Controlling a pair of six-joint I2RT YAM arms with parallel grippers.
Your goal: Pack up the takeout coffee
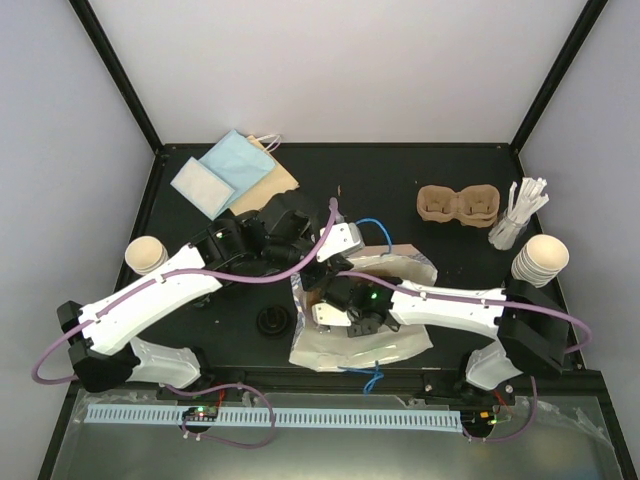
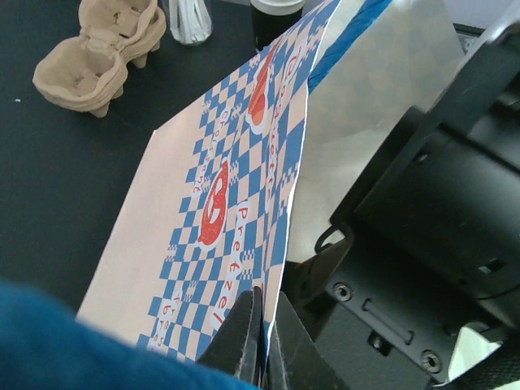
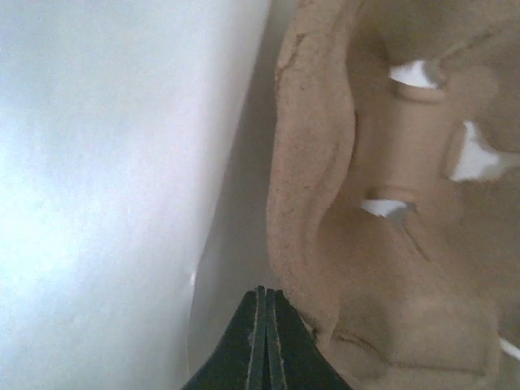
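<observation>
Two risks, I judge. Left gripper (image 2: 262, 345) is clamped on the bag (image 2: 236, 203) lip, holding the mouth up; a slip there could drop the paper onto the right arm. Right gripper (image 3: 262, 341), jaws together, sits inside the bag just beside the tray (image 3: 390, 203); pulling out could drag the tray or tear paper. Whether it pinches the rim is unclear. From above, bag walls hide the tray. Cup stack (image 1: 540, 258) waits on the surface (image 1: 450, 270), right edge.

Counted two cup stacks: left cup stack (image 1: 147, 255), right cup stack (image 1: 540, 258). One tray stack (image 1: 458, 205), one black lid (image 1: 272, 322). One checked bag (image 2: 211, 244), one stick holder (image 1: 505, 235).
</observation>
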